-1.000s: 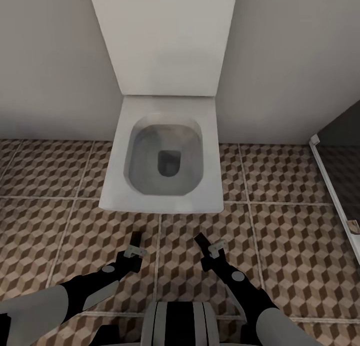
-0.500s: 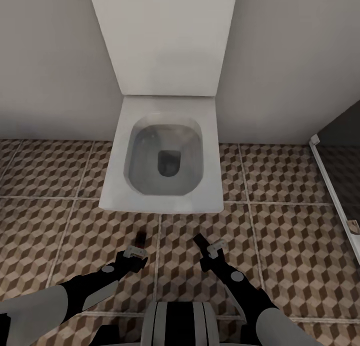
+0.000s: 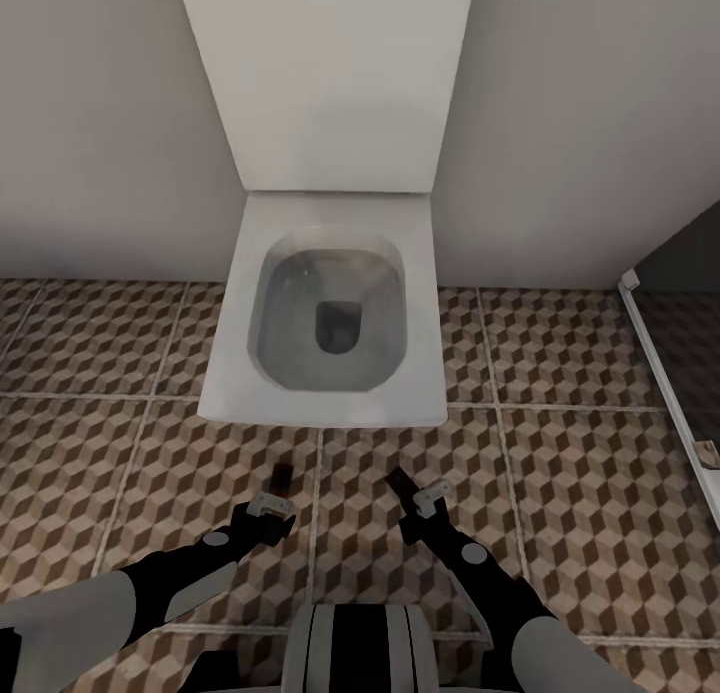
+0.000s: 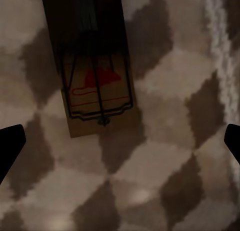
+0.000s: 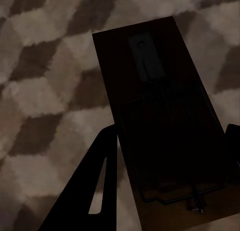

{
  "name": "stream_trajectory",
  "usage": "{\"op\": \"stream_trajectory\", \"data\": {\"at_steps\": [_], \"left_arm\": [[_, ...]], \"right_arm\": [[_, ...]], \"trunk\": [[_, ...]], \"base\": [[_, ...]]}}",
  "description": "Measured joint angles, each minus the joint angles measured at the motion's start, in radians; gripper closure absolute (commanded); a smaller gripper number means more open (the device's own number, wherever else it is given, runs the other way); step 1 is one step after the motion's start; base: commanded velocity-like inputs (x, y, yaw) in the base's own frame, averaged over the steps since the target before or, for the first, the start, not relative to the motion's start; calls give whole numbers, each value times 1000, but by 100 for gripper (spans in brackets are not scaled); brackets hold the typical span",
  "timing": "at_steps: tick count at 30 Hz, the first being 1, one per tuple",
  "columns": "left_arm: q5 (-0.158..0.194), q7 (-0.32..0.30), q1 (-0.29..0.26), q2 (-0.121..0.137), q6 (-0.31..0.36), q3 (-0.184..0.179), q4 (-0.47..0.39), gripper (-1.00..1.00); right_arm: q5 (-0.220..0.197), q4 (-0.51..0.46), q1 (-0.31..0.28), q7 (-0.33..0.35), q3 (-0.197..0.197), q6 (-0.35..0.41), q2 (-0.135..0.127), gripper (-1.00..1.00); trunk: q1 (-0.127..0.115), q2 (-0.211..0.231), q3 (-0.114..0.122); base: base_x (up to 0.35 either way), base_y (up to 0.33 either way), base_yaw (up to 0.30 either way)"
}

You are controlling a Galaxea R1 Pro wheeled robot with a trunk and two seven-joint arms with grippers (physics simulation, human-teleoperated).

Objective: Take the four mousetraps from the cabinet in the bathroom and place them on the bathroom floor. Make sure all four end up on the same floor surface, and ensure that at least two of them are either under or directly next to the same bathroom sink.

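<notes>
The robot faces a square white toilet (image 3: 325, 313) with both arms lowered toward the bathroom floor (image 3: 560, 493), so the step in hand looks like the placing of mousetraps on the tiles. The left hand (image 3: 272, 500) hangs just above the floor with its fingers (image 4: 10, 146) spread wide and nothing between them; in the left wrist view a mousetrap (image 4: 92, 76) lies flat on the cube-patterned tile, its black wire and red spot plain, clear of both fingertips, so this one seems already set down. In the head view it shows as a small dark sliver (image 3: 282, 471) just ahead of that hand. The right hand (image 3: 420, 495) is also low over the floor, and its wrist view shows a second mousetrap (image 5: 160, 121) in deep shadow, lying between the two dark fingers (image 5: 95, 186); it is probably gripped, though the shadow makes it hard to be sure whether the fingers press on it or merely stand beside it. No sink or cabinet appears here (the toilet is not the fixture the task names), so the trap placement near a sink cannot be judged from this spot. The next move calls for releasing the right trap flat on the same tiled surface, then lifting both hands straight up so neither trap is dragged.
</notes>
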Motion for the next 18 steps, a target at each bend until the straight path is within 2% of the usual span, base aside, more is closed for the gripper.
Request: {"op": "stream_trajectory", "data": {"at_steps": [14, 18], "left_arm": [[0, 0, 0, 0, 0, 0, -1, -100], [-1, 1, 0, 8, 0, 1, -11, -100]], "right_arm": [[0, 0, 0, -2, 0, 0, 0, 100], [0, 0, 0, -2, 0, 0, 0, 100]], "trunk": [[0, 0, -9], [0, 0, -15]], "base": [[0, 0, 0], [0, 0, 0]]}}
